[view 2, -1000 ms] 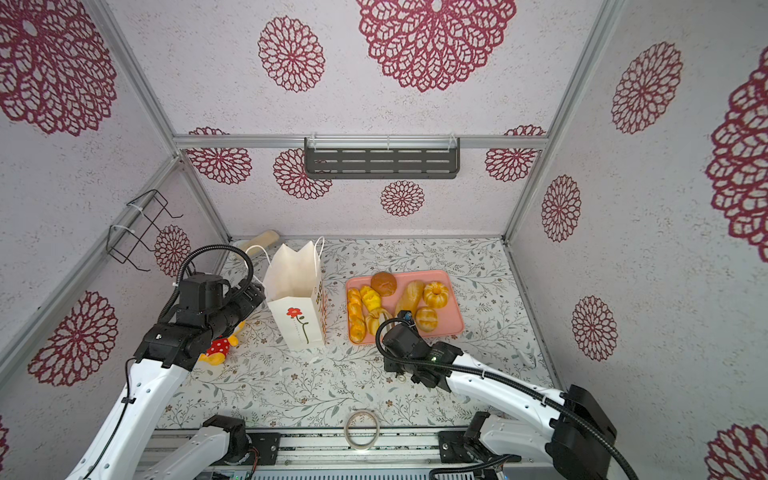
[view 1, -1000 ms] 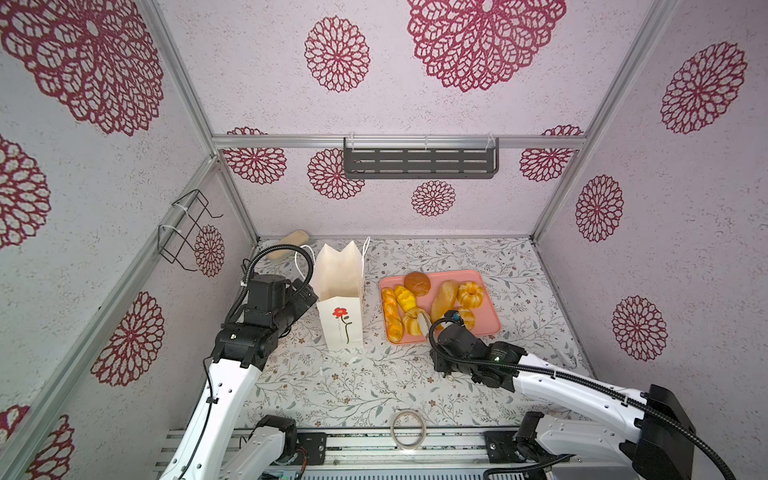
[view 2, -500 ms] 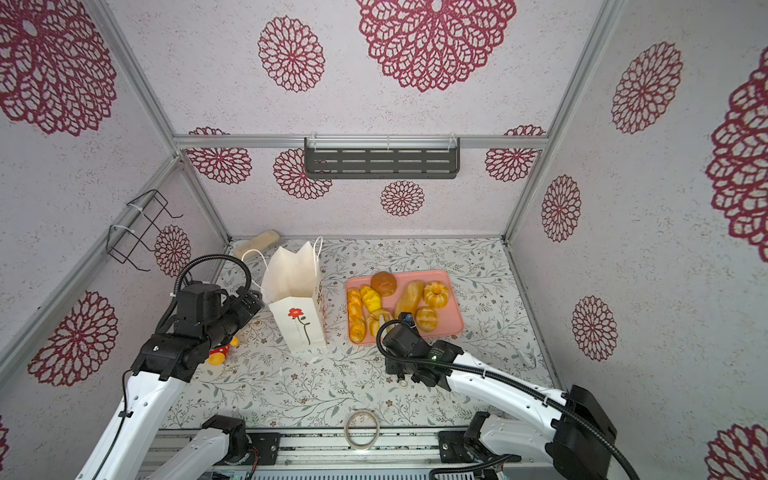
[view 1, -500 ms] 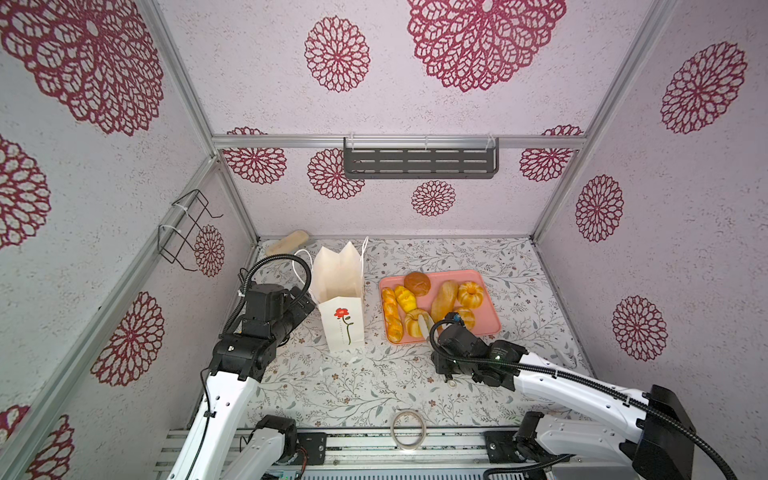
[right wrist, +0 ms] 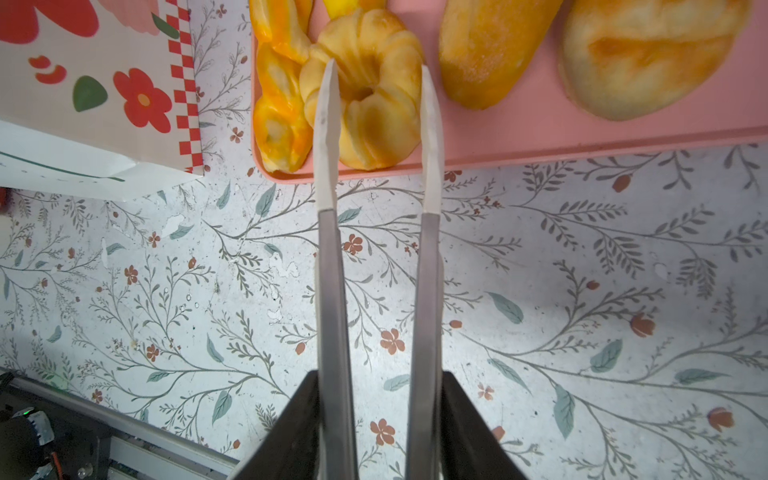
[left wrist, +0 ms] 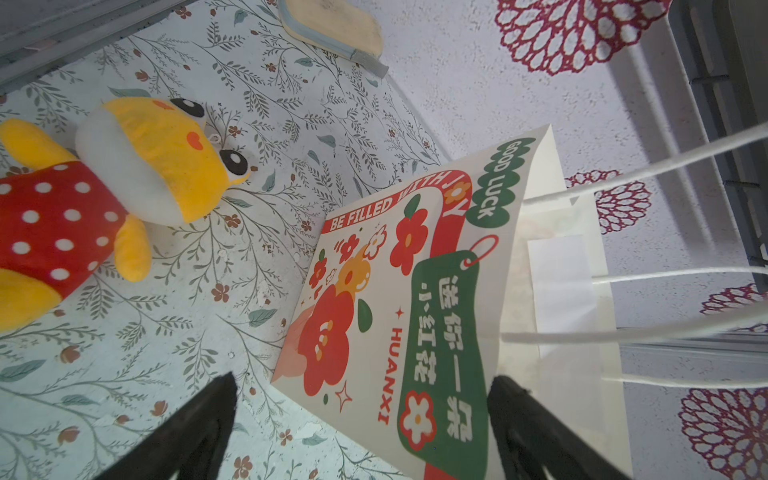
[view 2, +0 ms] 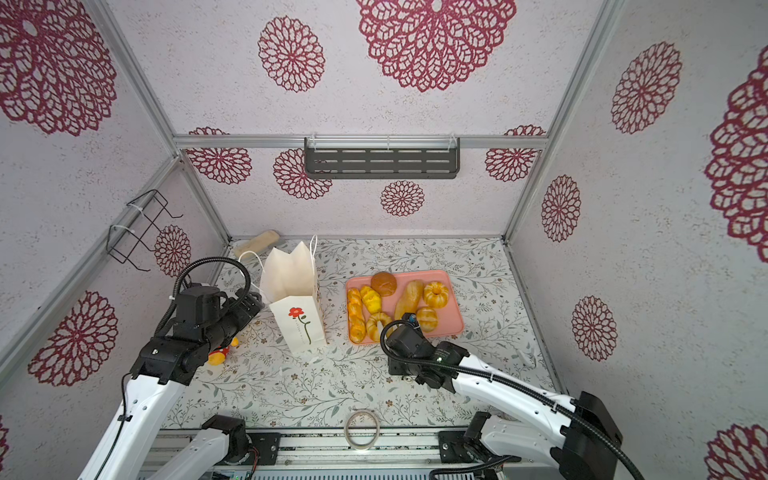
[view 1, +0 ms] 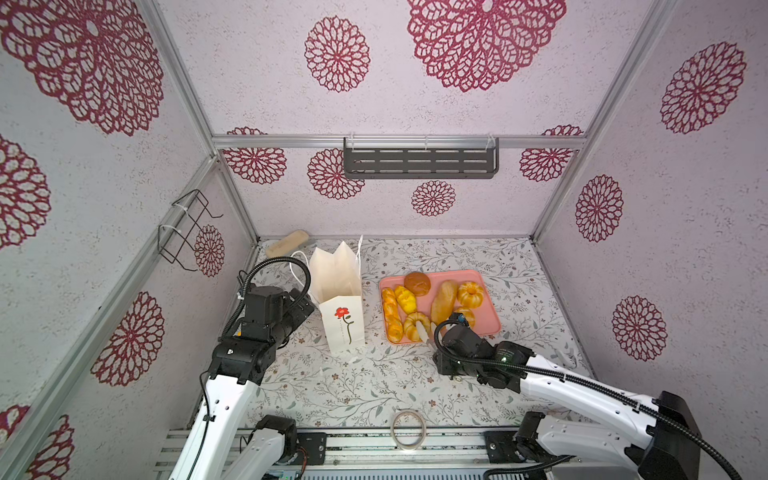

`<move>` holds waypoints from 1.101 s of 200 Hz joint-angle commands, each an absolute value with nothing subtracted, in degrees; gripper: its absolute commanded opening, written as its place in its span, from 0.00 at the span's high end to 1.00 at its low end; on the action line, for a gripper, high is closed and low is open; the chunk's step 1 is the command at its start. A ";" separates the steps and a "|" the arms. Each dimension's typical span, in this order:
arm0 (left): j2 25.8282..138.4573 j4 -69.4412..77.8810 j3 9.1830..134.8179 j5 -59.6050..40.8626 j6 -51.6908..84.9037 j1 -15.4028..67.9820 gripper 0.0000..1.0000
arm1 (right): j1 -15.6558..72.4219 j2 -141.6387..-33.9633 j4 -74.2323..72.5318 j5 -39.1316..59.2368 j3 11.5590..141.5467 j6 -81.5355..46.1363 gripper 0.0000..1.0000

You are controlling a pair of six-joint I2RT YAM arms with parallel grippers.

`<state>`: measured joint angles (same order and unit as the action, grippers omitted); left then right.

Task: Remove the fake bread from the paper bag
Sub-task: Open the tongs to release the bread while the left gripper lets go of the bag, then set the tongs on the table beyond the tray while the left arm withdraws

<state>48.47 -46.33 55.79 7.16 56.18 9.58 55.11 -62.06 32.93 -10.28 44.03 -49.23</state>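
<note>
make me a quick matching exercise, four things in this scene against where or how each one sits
Things:
1 paper bag
2 plush toy
3 tape ring
4 ring bun

Places or states:
a on the pink tray
b lying flat, left of the bag in both top views
c standing upright, mouth open
d at the very front, apart from everything else

Pairs: 1-c; 2-b; 3-d; 4-a

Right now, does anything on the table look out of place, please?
A plush toy lies face up near the paper bag, and a beige block lies in the far left corner; both look like strays. Nothing spilled.
</note>
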 commanded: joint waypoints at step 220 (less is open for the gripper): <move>38.52 -45.04 57.29 6.58 40.92 9.14 0.03 | 11.04 -66.41 40.73 -5.49 64.38 -15.15 0.67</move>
<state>35.94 -46.24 54.02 11.73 46.09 9.58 18.83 -64.12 43.64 -6.39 62.11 -25.15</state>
